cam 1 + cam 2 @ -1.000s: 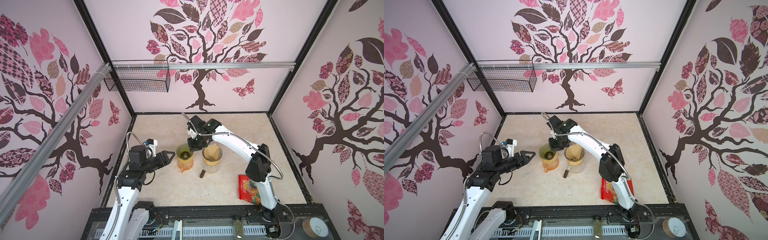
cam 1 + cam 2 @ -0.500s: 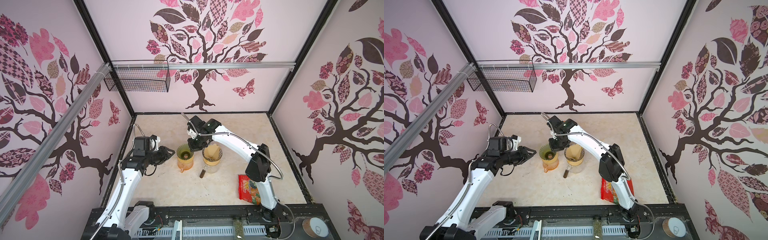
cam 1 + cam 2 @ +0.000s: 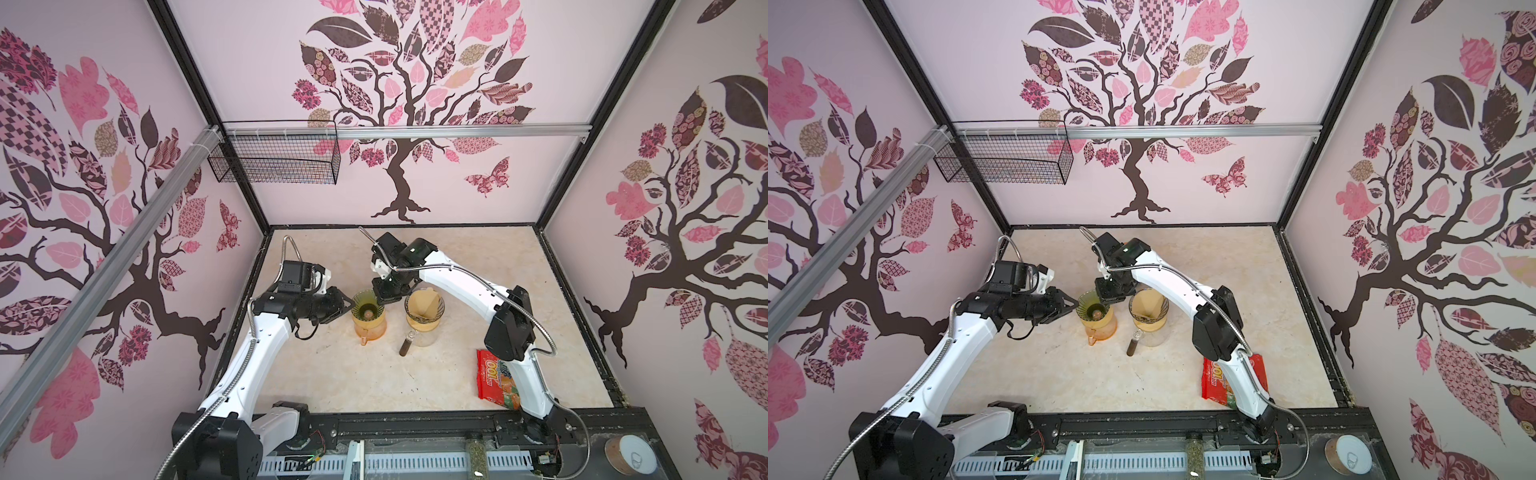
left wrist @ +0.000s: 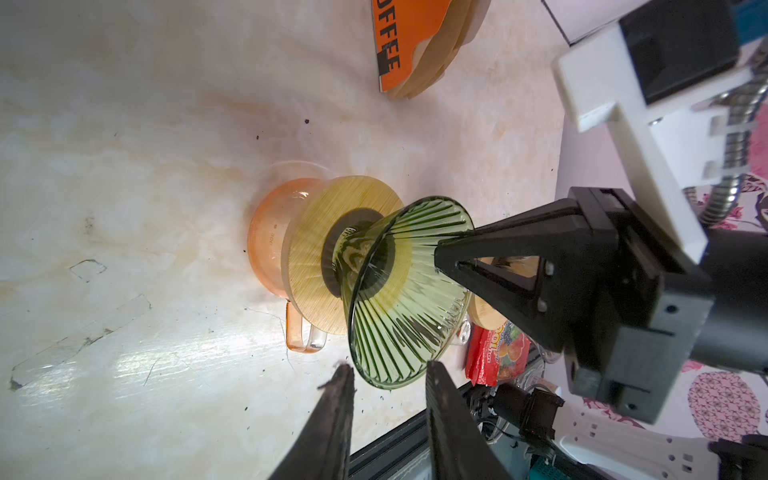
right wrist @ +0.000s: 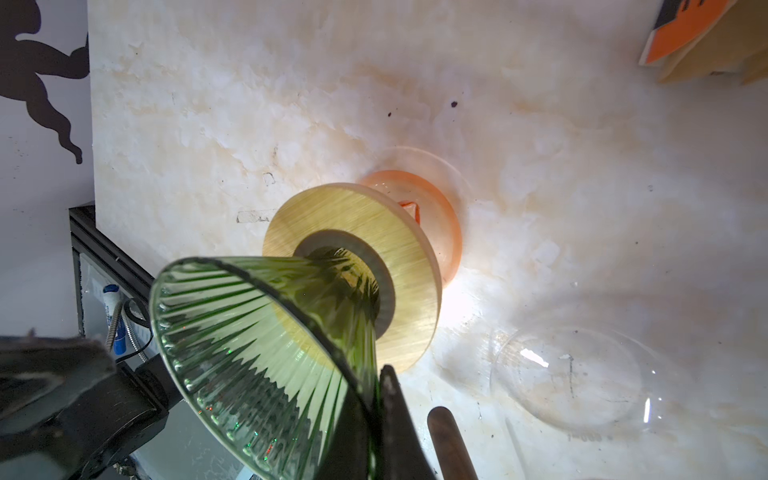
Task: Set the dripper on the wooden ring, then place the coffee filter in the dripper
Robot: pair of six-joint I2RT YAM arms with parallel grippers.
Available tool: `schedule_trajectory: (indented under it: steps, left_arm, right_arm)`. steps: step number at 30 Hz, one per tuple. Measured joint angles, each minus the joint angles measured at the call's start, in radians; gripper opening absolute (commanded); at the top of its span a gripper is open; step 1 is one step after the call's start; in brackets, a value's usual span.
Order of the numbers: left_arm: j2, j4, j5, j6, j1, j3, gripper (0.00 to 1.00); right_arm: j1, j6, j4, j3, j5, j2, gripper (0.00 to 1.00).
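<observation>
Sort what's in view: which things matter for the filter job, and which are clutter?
Job: green dripper, orange carafe under it, filter pack.
Clutter: clear brewer already holding a filter; snack packet; wire basket; tin.

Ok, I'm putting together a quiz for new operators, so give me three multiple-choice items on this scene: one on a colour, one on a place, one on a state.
1. What colour is the dripper on the orange carafe? A blue; B green; C white.
2. Where does the red snack bag lie? A by the right arm's base; B inside the dripper; C against the back wall.
3. How is the right tool? A wide open; B shut on the dripper's rim; C out of view.

1 B: both wrist views show ribbed green glass.
2 A: both top views show it there.
3 B: it pinches the rim in the right wrist view.
</observation>
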Motion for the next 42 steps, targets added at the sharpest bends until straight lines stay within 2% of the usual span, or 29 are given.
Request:
schedule_trajectory:
  steps: [16, 22, 42]
  left_arm:
    - [0.072, -0.029, -0.061, 0.016, -0.013, 0.015, 0.22]
    - [0.092, -0.028, -0.062, 0.016, -0.013, 0.016, 0.21]
    - [0.126, -0.021, -0.061, 0.016, -0.014, 0.041, 0.19]
  right_arm:
    - [0.0, -0.016, -0.026, 0.02, 0.014, 0.005, 0.05]
    - [0.0, -0.022, -0.055, 0.079, 0.023, 0.026, 0.14]
    - [-0.002, -0.024, -0.067, 0.119, 0.047, 0.027, 0.16]
